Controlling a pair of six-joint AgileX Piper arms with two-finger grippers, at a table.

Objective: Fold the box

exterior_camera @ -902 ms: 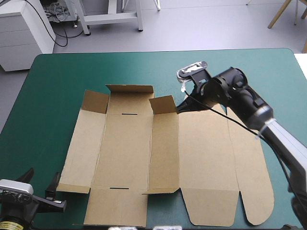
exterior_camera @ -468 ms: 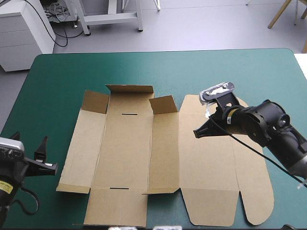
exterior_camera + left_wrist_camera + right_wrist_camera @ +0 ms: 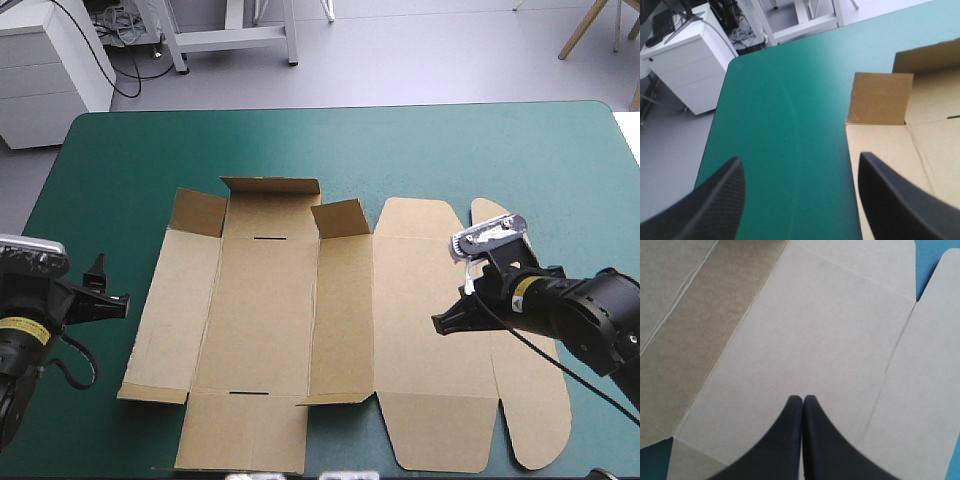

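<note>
Brown box (image 3: pixel 265 330) flat on teal-green bench (image 3: pixel 130 150), far flaps tilted up. Left jaws open, near its left edge. Right jaws closed, empty, over lid panel (image 3: pixel 425 270).

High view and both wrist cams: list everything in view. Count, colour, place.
box: 1, brown, unfolded sheet lying across the middle of the table, nearly flat, with the small flaps on its far edge tilted up a little
table: 1, teal-green cover, bare all around the box
left pincer: 1, black, open, over bare cover just off the box's left edge, holding nothing
right pincer: 1, black, shut to a point, over the box's wide right-hand panel; cannot tell whether it touches the board
</note>
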